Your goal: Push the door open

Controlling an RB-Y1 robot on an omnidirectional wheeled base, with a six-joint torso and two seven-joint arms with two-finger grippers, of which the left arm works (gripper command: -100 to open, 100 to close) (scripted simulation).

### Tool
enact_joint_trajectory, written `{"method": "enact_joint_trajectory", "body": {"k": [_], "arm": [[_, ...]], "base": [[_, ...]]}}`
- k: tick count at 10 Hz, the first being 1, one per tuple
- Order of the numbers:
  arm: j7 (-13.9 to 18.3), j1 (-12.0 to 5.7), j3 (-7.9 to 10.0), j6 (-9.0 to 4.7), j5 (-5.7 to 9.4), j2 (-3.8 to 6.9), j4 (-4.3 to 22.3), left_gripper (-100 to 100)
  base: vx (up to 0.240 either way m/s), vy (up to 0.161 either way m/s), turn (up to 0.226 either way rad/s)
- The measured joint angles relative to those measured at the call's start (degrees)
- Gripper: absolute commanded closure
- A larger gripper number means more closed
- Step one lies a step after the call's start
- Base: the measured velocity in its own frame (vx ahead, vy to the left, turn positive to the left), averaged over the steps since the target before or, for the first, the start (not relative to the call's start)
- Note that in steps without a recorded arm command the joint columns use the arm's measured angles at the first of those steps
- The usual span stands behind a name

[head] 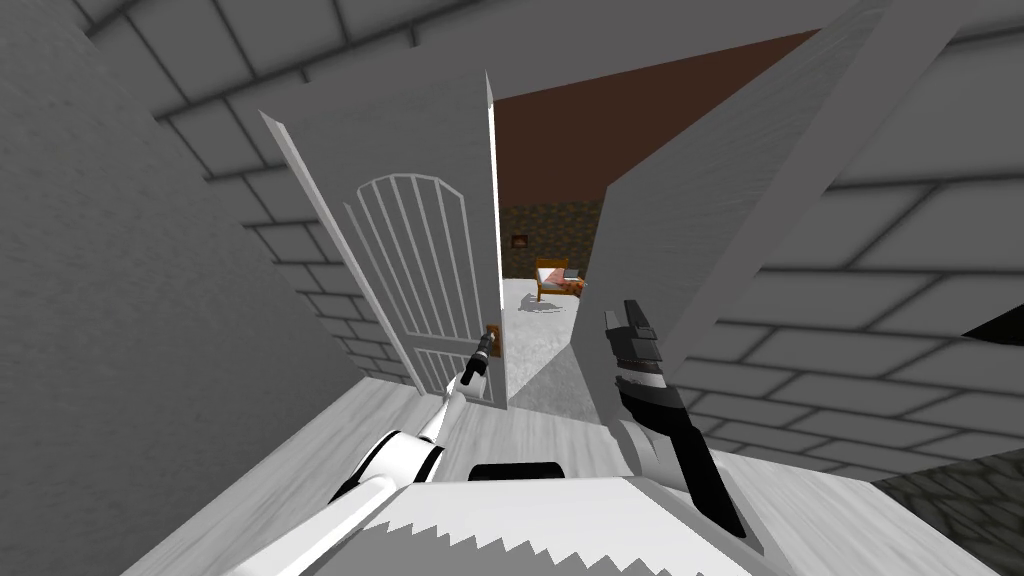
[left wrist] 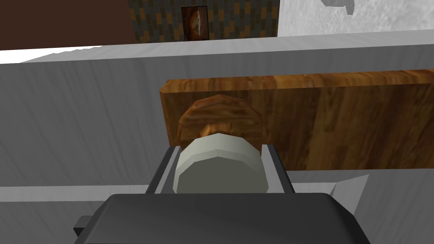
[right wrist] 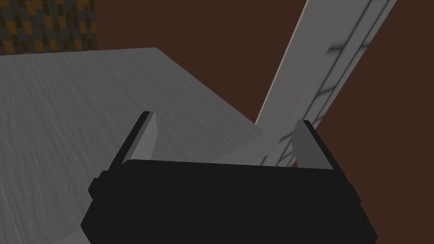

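A white door (head: 430, 270) with an arched, barred panel stands ajar, its free edge (head: 493, 220) turned toward me. My left gripper (head: 484, 352) is at its handle. In the left wrist view the left gripper (left wrist: 221, 147) is shut on a pale grey round knob (left wrist: 220, 167), a finger pressing each side. Behind the knob are a brown wooden rosette (left wrist: 220, 114) and a wooden plate (left wrist: 339, 123) on the grey door face. My right gripper (head: 630, 322) is raised beside the doorway's right side, and the right gripper (right wrist: 224, 120) is open and holds nothing.
Grey block walls close in on the left (head: 120, 300) and right (head: 880, 300). The grey jamb wall (head: 650, 240) bounds the gap on the right. Through the gap are a pale floor (head: 535, 330), a small wooden bed (head: 557, 278) and a framed picture (head: 520, 240).
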Motion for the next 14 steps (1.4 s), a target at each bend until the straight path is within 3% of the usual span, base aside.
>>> {"method": "enact_joint_trajectory", "body": {"k": [5, 7, 10, 12, 14], "arm": [[-0.1, -0.01, 0.17, -0.01, 0.08, 0.05, 0.6, 100], [-0.3, 0.53, 0.60, 0.66, 0.23, 0.15, 0.1, 100], [-0.5, -0.89, 1.53, -0.78, 0.62, 0.48, 2.6, 100], [-0.6, 1.37, 1.48, 0.96, 0.54, 0.81, -1.7, 100], [-0.9, 0.64, 2.43, 0.81, 0.91, 1.05, 0.0, 100]], "base": [[0.048, -0.019, 0.009], [0.127, -0.068, 0.033], [0.120, -0.046, 0.007], [0.118, -0.081, 0.040], [0.161, -0.101, 0.050]]}}
